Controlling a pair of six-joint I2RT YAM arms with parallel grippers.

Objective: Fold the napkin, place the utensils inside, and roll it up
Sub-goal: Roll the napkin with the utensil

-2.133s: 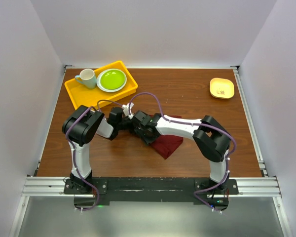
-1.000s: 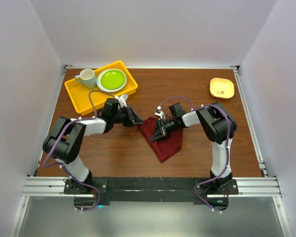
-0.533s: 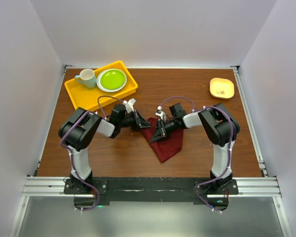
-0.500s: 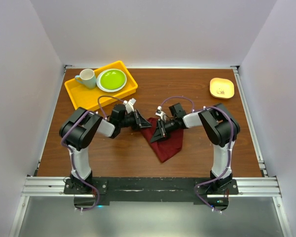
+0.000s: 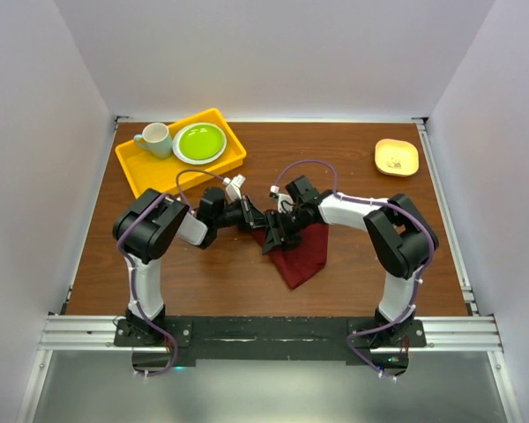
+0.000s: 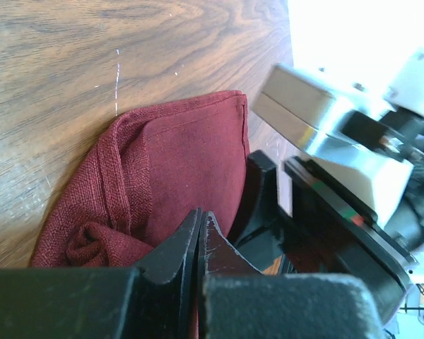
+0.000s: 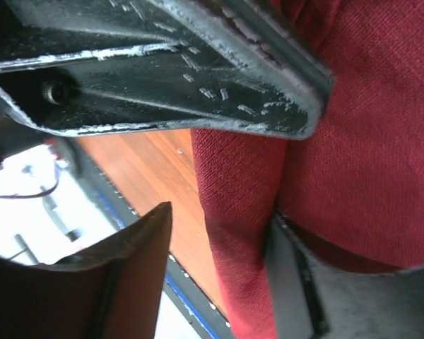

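Mid-counter, on brown wood-grain counter [image 5: 203, 269]: dark red soft cloth napkin [image 5: 305, 256], folded into a rough wedge, lowest corner pointing toward the near edge. At its upper-left corner, left jaws closed tip to tip, cloth bunched into a small roll just beside the tips; any pinch on the fabric not discernible. Reaching to the same corner from the other side, right jaws parted, a fold of red weave running through the gap, unclamped. Both sets of jaws almost touching over that corner, scant room between them.

From the left wrist, stitched hem [image 6: 198, 106] lying flat on the wood, squared corner free, bare grain beyond. Open wood left of the napkin, along the near edge, and rightward to the metal side rail [image 5: 443, 207].

At far left, well apart from the napkin, bright yellow rectangular plastic tray [image 5: 137, 172] set askew, holding round lime-green plate [image 5: 199, 141] and pale green mug [image 5: 155, 139] side by side. At the far right corner, small pale yellow square dish [image 5: 396, 157], near the counter's edge. Plain white walls [image 5: 273, 53] closing in three sides.
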